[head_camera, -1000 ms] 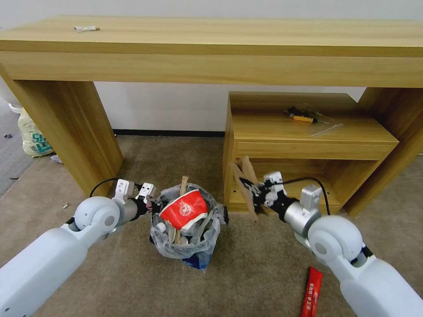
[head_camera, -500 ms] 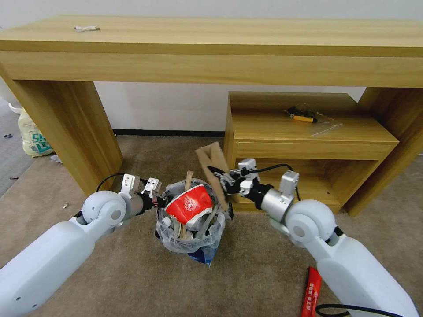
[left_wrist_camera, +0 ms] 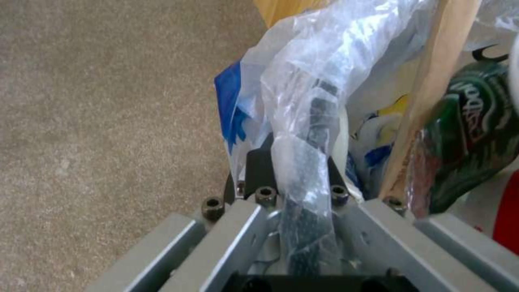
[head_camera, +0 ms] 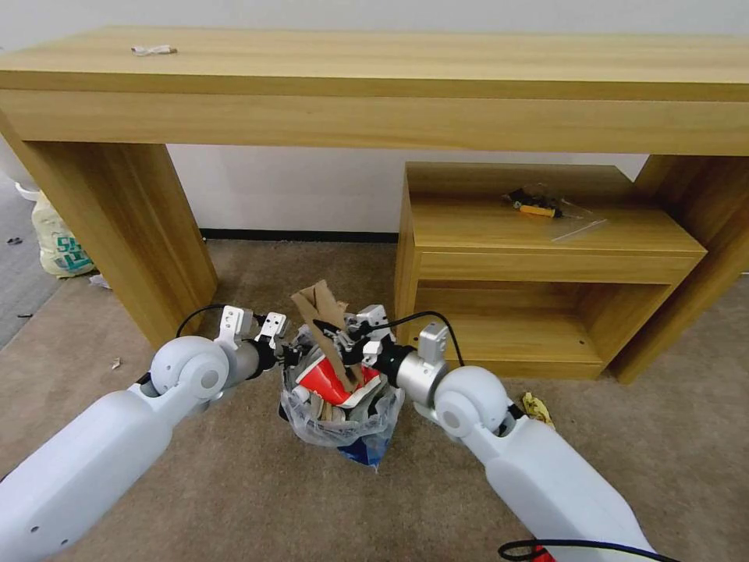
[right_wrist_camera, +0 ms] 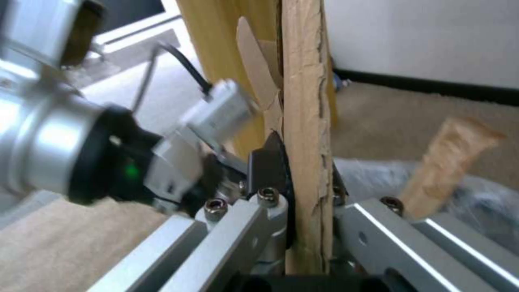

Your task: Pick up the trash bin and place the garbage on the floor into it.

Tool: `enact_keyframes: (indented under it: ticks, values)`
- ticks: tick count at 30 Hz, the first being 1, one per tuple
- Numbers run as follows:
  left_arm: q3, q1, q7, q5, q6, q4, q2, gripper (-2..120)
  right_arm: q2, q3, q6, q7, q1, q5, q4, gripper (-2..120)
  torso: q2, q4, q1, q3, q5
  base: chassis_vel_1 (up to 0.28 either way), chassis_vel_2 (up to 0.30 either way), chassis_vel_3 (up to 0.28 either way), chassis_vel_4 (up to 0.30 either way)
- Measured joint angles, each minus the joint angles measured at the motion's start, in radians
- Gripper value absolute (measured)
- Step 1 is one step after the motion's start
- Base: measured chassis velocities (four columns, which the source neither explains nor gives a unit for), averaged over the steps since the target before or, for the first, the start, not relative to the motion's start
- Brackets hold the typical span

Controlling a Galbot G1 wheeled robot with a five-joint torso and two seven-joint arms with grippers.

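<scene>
The trash bin [head_camera: 340, 417], black with a crinkly plastic liner, is low over the beige floor [head_camera: 234, 484] in front of me. My left gripper [head_camera: 285, 353] is shut on its near-left rim; the left wrist view shows the jaws clamped on the bag-covered rim [left_wrist_camera: 306, 162]. My right gripper [head_camera: 348, 353] is shut on a strip of cardboard [head_camera: 318, 311] and holds it upright over the bin's mouth, with the strip [right_wrist_camera: 305, 121] between the jaws [right_wrist_camera: 305, 180]. Inside the bin lie a red-white bowl [head_camera: 328, 380] and a wooden stick [left_wrist_camera: 427, 101].
A wooden desk [head_camera: 374, 94] spans the back, with its left leg [head_camera: 125, 226] beside the bin. A low cabinet [head_camera: 538, 265] stands to the right. A yellow scrap [head_camera: 537, 407] lies on the carpet by the cabinet. A yellowish shopping bag [head_camera: 58, 242] sits far left.
My right arm has swung left from the cabinet front, carrying the cardboard to above the bin. The left gripper and the bin have shifted slightly right.
</scene>
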Motion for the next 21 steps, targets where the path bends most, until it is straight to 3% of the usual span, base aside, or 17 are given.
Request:
enact_keyframes:
  ticks: [9,12,21]
  values:
    - [-0.005,0.000,0.000,-0.002,0.000,-0.005,0.003,0,-0.011,-0.002,-0.029,0.048,-0.001,0.003,-0.025,2,0.000,-0.0002,0.000,0.000,0.0001,0.000,0.000,0.000,0.000]
    - [-0.008,0.000,-0.001,-0.006,0.000,-0.009,0.007,0,-0.004,-0.004,-0.039,0.074,0.003,0.012,-0.035,17,0.000,-0.0002,0.000,0.000,0.0000,0.000,0.000,0.000,0.000]
    - [-0.020,0.012,-0.007,-0.012,0.000,-0.009,0.015,0,-0.004,-0.005,-0.039,0.104,0.006,0.029,-0.034,43,0.000,0.0001,0.000,0.000,0.0001,0.000,0.000,0.000,0.000]
